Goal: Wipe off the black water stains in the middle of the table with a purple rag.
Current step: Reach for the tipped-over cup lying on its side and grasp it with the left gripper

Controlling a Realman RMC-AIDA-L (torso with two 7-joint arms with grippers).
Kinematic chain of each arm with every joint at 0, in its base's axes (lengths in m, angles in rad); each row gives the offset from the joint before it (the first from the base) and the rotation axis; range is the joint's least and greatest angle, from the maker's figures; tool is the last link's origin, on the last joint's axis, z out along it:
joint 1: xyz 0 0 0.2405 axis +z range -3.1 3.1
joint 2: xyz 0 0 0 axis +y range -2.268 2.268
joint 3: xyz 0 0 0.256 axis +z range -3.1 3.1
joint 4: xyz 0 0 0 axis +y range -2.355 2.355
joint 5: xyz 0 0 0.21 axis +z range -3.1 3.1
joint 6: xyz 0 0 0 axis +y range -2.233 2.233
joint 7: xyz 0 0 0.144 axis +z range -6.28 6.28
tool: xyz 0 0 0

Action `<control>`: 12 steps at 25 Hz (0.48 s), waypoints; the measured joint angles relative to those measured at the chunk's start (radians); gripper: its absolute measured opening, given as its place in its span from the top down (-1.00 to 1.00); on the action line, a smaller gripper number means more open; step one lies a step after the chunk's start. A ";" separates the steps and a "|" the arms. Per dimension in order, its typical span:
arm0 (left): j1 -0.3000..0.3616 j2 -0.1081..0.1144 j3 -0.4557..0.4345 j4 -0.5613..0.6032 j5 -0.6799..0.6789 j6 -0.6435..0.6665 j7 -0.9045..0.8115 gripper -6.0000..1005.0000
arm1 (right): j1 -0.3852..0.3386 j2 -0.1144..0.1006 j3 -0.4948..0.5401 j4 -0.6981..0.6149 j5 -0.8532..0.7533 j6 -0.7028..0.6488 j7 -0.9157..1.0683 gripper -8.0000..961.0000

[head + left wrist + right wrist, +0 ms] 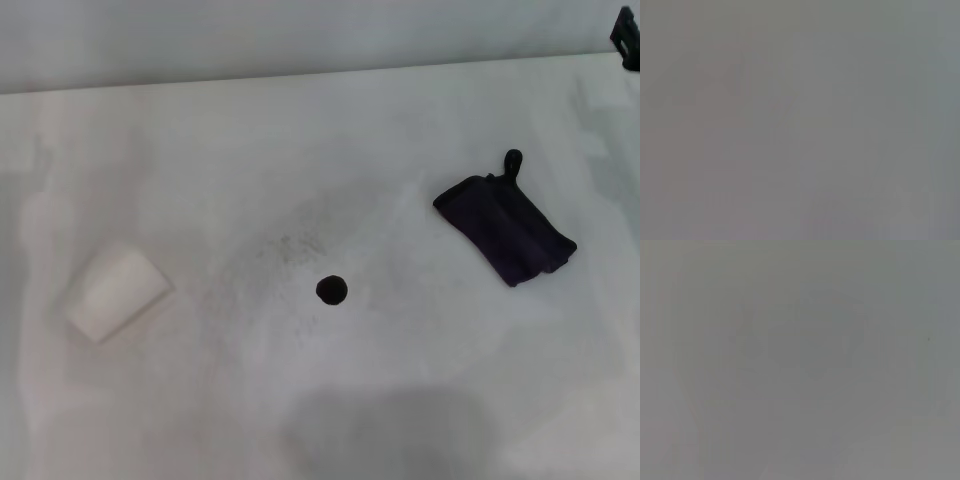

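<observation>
The purple rag [505,228] lies folded flat on the right side of the white table [200,160], its small loop pointing toward the far edge. The black water stain [332,290] is one small round blot near the table's middle, left of the rag and nearer to me. Nothing touches either of them. Only the tip of my right gripper shows in the head view. Both wrist views show only a plain grey field, with no fingers and no objects.
A white paper cup [115,290] lies on its side at the left of the table. Faint grey speckled smudges [290,245] spread just beyond the blot. The dark tip of my right gripper sticks in at the far right corner.
</observation>
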 joint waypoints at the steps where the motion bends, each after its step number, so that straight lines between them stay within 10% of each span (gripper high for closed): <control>1: 0.019 0.000 0.000 0.013 0.013 0.027 0.004 -0.74 | -0.008 0.001 -0.002 0.009 0.000 0.018 0.000 -0.52; 12: 0.208 0.001 0.000 0.099 0.100 0.234 -0.019 -0.74 | -0.090 0.003 0.006 0.095 0.000 0.190 0.004 -0.52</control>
